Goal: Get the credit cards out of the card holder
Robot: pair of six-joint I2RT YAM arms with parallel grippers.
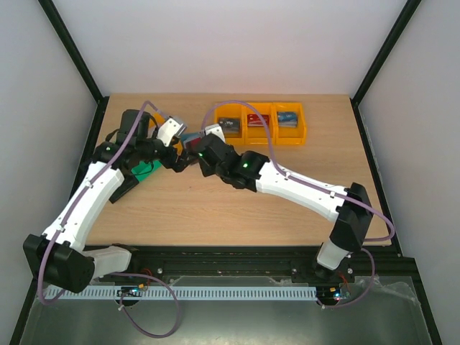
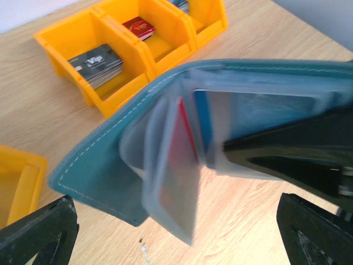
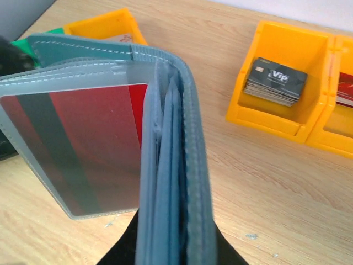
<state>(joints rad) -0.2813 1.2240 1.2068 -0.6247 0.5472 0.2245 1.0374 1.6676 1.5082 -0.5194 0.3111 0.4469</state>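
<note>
The teal card holder hangs open between both arms above the table. My right gripper is shut on its folded edge, one black finger on each side. A clear sleeve holds a red card with a dark stripe. In the left wrist view the card holder fans open, showing a red card and a blue card in clear sleeves. My left gripper is open, its fingers wide apart just below the hanging sleeves.
A row of three orange bins at the back holds dark VIP cards, red cards and blue cards. Another orange bin and a green bin stand on the left under the left arm.
</note>
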